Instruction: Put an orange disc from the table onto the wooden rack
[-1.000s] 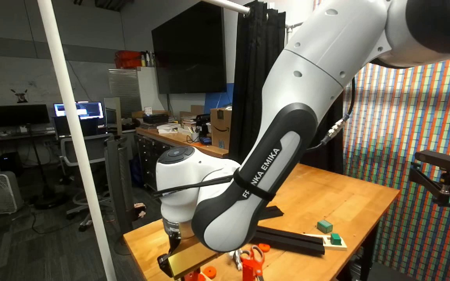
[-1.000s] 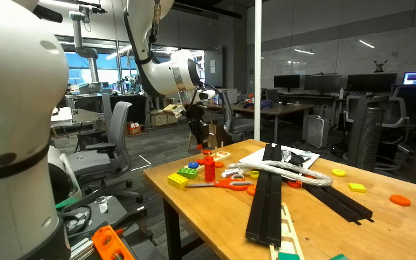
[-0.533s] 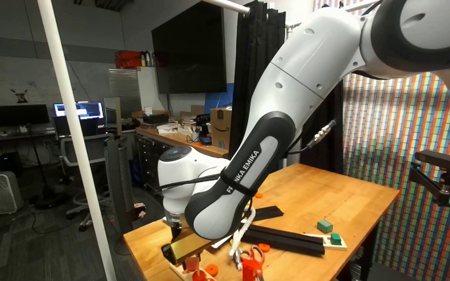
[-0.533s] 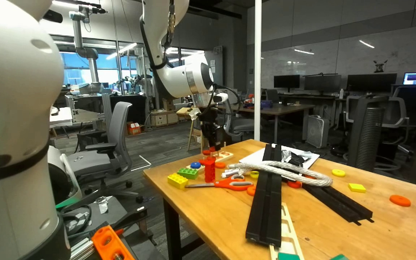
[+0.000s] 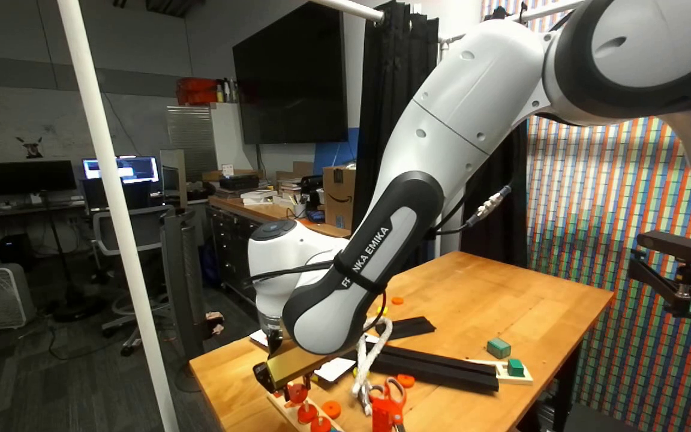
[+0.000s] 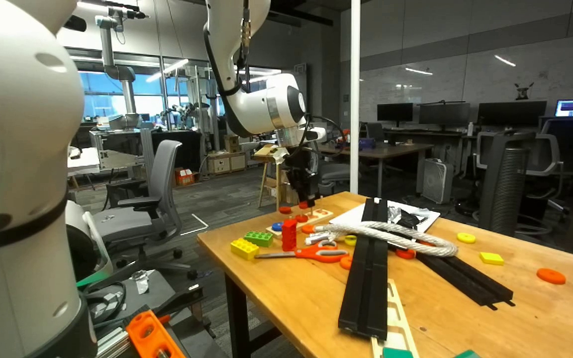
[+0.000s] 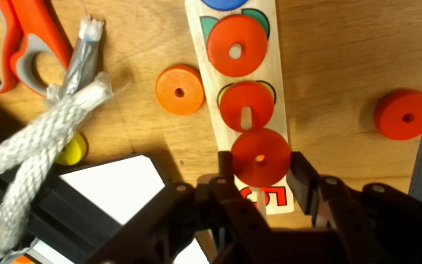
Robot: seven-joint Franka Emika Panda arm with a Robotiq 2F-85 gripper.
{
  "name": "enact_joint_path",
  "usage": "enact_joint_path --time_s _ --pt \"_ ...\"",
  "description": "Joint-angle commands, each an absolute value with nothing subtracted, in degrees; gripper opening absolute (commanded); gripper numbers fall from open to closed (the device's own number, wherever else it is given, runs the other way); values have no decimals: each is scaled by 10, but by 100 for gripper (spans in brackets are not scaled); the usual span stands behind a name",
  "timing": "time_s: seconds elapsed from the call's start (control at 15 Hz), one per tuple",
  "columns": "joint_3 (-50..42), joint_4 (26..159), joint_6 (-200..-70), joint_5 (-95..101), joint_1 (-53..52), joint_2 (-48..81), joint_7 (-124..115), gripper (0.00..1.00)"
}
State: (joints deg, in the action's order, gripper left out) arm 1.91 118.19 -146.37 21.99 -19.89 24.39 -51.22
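My gripper is shut on a red-orange disc, gripped by its sides. The disc is held above one end of the wooden rack, a pale board with upright pegs that also shows in both exterior views. An end peg shows beside the held disc, not through its hole. Two red discs and a blue disc sit on the rack. An orange disc lies flat on the table against the rack's side. A loose red disc lies on its other side.
Orange scissors, a red block stack and green and yellow bricks lie near the rack. White rope, black tracks and a white board lie beyond. A pale slatted frame holds a green block.
In an exterior view my gripper and held disc have moved right. The rack has slid the same way with its discs, and the orange disc beside it has shifted too.
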Motion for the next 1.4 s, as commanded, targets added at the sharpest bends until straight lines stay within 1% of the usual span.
enact_joint_path --time_s 0.0,1.33 --pt "15 1161 -1449 205 -202 250 -494 23" --pt "14 1110 -1428 170 -191 281 -454 23"
